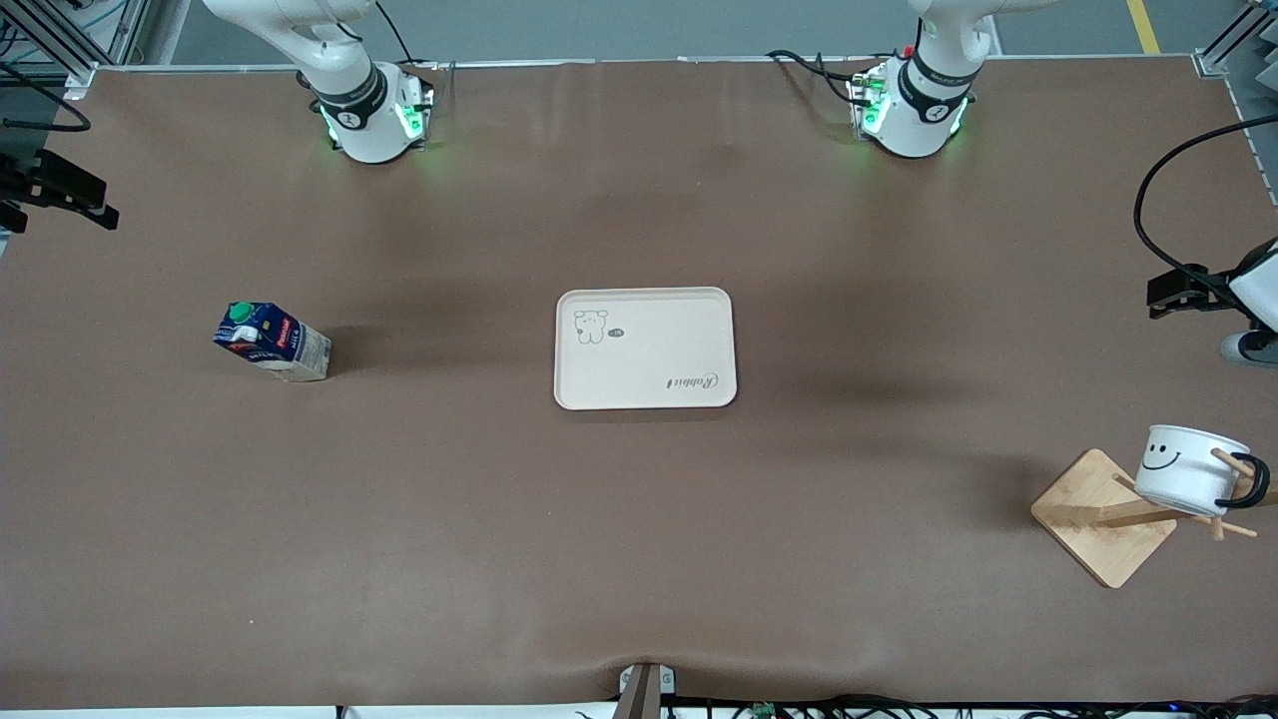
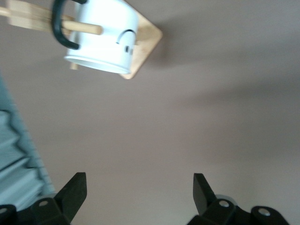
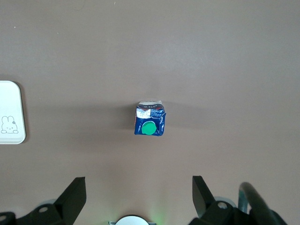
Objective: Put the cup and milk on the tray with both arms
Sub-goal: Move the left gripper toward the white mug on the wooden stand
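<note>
The cream tray point(image 1: 645, 348) lies flat at the table's middle; its corner shows in the right wrist view point(image 3: 10, 112). The milk point(image 1: 272, 340) stands toward the right arm's end; the right wrist view shows its green cap from above point(image 3: 150, 118). The cup point(image 1: 1193, 469) hangs by its handle on a peg of a wooden stand toward the left arm's end, and shows in the left wrist view point(image 2: 103, 40). My left gripper point(image 2: 139, 190) is open and empty, up in the air apart from the cup. My right gripper point(image 3: 139, 192) is open and empty, high above the table near the milk.
The stand's square wooden base point(image 1: 1103, 517) sits by the table's edge at the left arm's end, nearer the front camera than the tray. Black cables loop at that end point(image 1: 1158, 200). Both arm bases point(image 1: 374, 115) point(image 1: 914, 110) glow green.
</note>
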